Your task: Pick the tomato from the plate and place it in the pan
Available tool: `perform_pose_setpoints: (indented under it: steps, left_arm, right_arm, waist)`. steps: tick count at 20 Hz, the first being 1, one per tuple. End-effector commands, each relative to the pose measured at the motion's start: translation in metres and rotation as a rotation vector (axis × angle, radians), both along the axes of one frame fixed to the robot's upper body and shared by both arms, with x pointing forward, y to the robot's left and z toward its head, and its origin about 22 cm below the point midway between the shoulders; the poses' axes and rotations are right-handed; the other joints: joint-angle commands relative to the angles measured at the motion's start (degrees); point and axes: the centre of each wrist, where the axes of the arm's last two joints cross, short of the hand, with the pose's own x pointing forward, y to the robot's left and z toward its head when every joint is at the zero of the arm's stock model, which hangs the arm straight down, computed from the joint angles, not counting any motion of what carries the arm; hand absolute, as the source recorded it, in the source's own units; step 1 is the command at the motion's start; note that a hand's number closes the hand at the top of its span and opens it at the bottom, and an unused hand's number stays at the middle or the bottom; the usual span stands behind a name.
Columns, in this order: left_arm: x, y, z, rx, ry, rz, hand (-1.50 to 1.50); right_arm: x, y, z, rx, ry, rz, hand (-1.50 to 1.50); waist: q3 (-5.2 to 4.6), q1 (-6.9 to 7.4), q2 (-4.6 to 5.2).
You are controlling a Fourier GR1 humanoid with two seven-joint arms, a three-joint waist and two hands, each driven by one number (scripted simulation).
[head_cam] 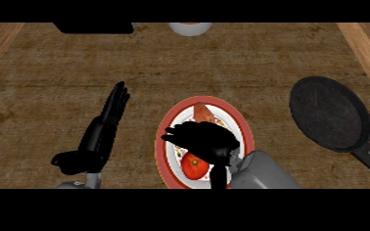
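Tomato's upper edge (194, 166) hidden | right hand (202, 138) curled above | left hand (101, 132) straight-fingered

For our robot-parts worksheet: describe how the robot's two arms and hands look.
Both forearms are smooth grey casings, seen at the lower edge. Each ends in a matte black hand: the left hand has long slim fingers, the right hand looks broader. No cables or markings are visible.
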Motion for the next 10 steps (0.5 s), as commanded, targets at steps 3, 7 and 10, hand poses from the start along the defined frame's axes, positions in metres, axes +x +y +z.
perform_pose_setpoints:
  steps: [3, 7, 10]
  left_arm:
    - [0.006, 0.011, -0.007, -0.003, 0.01, -0.014, 0.0]
    - [0.003, -0.01, 0.001, 0.02, 0.005, -0.012, 0.0]
    - [-0.003, 0.007, -0.02, 0.002, 0.005, -0.005, 0.0]
  right_arm:
    - [0.008, 0.026, -0.013, -0.074, 0.0, -0.01, -1.5]
    - [0.02, 0.004, -0.04, -0.09, 0.031, 0.008, -1.5]
    - [0.006, 0.014, -0.043, -0.151, -0.021, 0.163, 1.5]
  waist:
    - [-0.01, 0.02, 0.03]
    - [0.01, 0.05, 0.03]
    - [-0.02, 0.13, 0.05]
